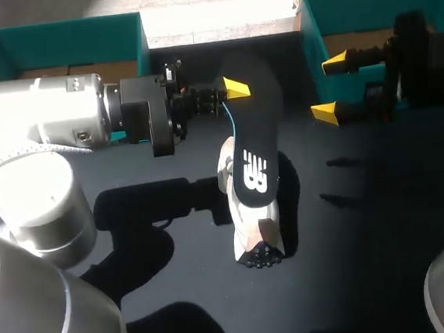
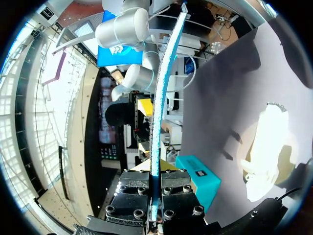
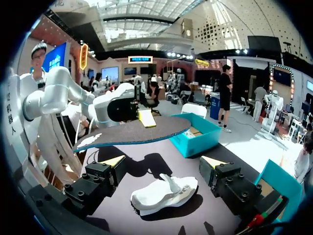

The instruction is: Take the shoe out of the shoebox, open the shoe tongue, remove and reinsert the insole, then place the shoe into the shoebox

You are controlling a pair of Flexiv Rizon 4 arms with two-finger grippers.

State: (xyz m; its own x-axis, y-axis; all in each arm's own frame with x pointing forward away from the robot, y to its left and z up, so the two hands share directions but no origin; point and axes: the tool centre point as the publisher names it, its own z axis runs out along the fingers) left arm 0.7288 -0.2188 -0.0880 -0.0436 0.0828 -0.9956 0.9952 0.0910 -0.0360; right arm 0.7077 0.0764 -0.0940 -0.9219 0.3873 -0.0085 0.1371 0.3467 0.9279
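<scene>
Insole aloft in my left gripper, shoe lying right under it.
My left gripper (image 1: 237, 90) is clamped on the insole (image 1: 252, 140) near its far end. The shoe (image 1: 247, 219) lies mid-table (image 1: 387, 245) beneath it. Both run lengthwise from the far edge toward the near edge, so I judge reinsertion needs mostly a tilt down into the opening. My right gripper (image 1: 326, 89) stands spread and empty toward the far right corner, apart from the shoe.
</scene>
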